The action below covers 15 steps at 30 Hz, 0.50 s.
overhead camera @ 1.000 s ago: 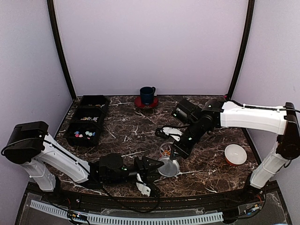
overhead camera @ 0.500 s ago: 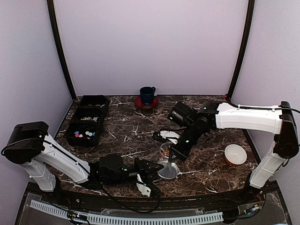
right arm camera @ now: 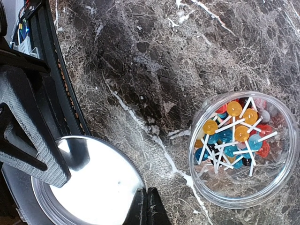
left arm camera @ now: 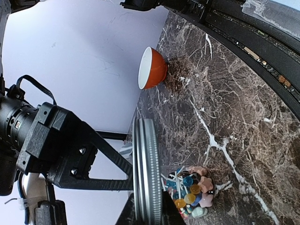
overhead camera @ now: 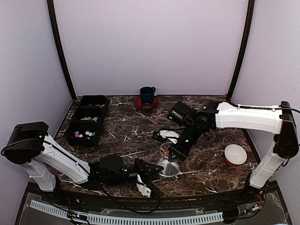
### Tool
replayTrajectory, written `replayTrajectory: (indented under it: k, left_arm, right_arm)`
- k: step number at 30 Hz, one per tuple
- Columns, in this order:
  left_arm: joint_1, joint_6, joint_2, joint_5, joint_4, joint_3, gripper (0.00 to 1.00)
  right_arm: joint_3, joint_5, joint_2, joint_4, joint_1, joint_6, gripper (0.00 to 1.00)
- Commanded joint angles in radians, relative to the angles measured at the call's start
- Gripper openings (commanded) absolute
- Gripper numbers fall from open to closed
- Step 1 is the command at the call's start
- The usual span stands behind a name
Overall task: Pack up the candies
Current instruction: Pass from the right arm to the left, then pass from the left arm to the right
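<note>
Low in the top view, pinched by left gripper (overhead camera: 158, 168): lid (left arm camera: 147, 173), roughly level. Just above it, open jar (right arm camera: 205, 187) of candies (right arm camera: 234, 133). Close by, right gripper (right arm camera: 147, 208), closed, empty.

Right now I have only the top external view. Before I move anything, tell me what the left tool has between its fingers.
Observer: In the left wrist view the left tool has the metal lid edge-on between its fingers, one on each face.
Operator: Now check the right tool.
Observer: The right wrist view shows the right tool shut with nothing in it, its tips appearing at the lid's edge.
Operator: Report on the jar.
Observer: The clear jar stands uncovered beside the lid, apart from it, holding the candies: round orange, blue and red pieces on white sticks.
</note>
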Motion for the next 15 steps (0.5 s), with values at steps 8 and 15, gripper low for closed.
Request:
replayTrajectory:
  k: [8, 15]
  left_arm:
    - [-0.005, -0.187, -0.014, -0.027, 0.001, 0.040, 0.06]
    - [-0.001, -0.386, -0.031, -0.031, -0.022, 0.074, 0.07]
  right_arm:
    - [0.060, 0.177, -0.115, 0.008, 0.006, -0.022, 0.40]
    - [-0.018, 0.318, -0.319, 0.122, 0.000, -0.053, 0.61]
